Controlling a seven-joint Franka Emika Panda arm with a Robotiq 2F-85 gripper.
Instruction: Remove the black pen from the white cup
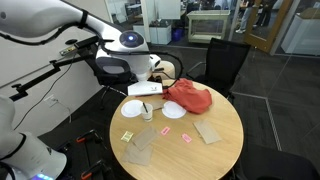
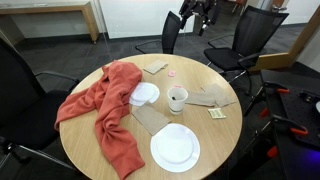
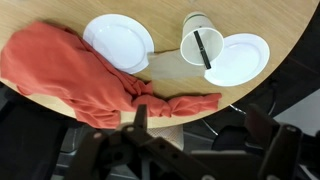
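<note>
Black pen [image 3: 202, 50] is leaning inside the white cup [image 3: 188, 50], well ahead of the gripper [image 3: 200, 120], which is hovering with fingers spread wide, grasping nothing.

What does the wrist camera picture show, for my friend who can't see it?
A black pen leans in a white cup on a round wooden table, between two white plates. A rumpled red cloth lies on the left. The open end effector shows dark and blurry along the bottom edge.
</note>
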